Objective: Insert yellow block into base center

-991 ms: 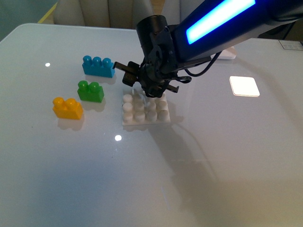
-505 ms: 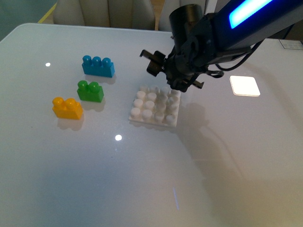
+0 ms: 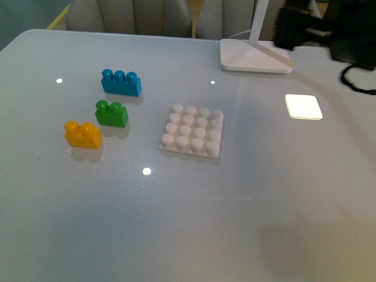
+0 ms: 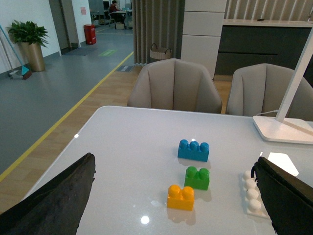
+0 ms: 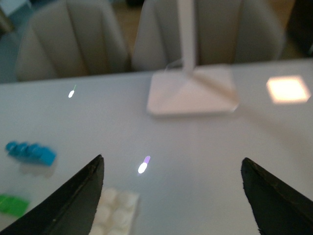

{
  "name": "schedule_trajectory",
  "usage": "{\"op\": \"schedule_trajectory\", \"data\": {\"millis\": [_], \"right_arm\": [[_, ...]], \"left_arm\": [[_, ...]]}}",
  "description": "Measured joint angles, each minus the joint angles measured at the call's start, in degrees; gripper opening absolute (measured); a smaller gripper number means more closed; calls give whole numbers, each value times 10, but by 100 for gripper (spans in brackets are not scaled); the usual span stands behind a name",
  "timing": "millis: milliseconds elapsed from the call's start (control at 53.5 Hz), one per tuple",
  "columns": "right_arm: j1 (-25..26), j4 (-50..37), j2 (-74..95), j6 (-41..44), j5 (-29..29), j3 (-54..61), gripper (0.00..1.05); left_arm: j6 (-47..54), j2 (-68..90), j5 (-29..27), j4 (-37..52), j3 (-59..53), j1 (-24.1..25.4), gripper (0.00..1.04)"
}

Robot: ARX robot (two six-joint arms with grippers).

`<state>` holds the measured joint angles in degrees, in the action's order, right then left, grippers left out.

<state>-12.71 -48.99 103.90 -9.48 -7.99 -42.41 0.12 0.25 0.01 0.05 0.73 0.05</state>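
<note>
The right hand (image 5: pixel 171 159) hangs with its fingers spread wide and grips nothing. It is raised beyond the base (image 3: pixel 192 131), close to the white lamp foot (image 3: pixel 252 57), and the front view shows it only as a dark blur. The left hand (image 4: pixel 173 160) is likewise spread, holding nothing above the desk (image 3: pixel 176 223). The yellow block (image 3: pixel 83 134) sits upright on the desk well to the left of the base, not touching it. The green brick (image 3: pixel 111 113) stands between the two, slightly farther back. The blue three-stud brick (image 3: pixel 121 82) lies beyond the base's left side.
</note>
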Motion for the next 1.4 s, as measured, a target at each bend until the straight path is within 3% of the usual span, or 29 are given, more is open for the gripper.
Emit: {"op": "schedule_trajectory", "data": {"millis": [37, 94, 355, 580, 617, 692, 1029, 1403], "right_arm": [[15, -99, -43, 31, -15, 74, 70], [34, -174, -97, 58, -17, 144, 58], [68, -167, -245, 88, 23, 294, 1], [87, -120, -344, 91, 40, 349, 2], [108, -103, -373, 91, 74, 361, 2], [125, -72, -420, 91, 76, 377, 2], [126, 91, -624, 92, 78, 416, 2], [126, 206, -752, 91, 78, 416, 2]], "left_arm": [[0, 0, 0, 0, 0, 0, 97], [0, 0, -1, 0, 0, 0, 97], [0, 0, 0, 0, 0, 0, 97], [0, 0, 0, 0, 0, 0, 97], [0, 0, 0, 0, 0, 0, 97], [0, 0, 0, 0, 0, 0, 97], [0, 0, 0, 0, 0, 0, 97], [0, 0, 0, 0, 0, 0, 97]]}}
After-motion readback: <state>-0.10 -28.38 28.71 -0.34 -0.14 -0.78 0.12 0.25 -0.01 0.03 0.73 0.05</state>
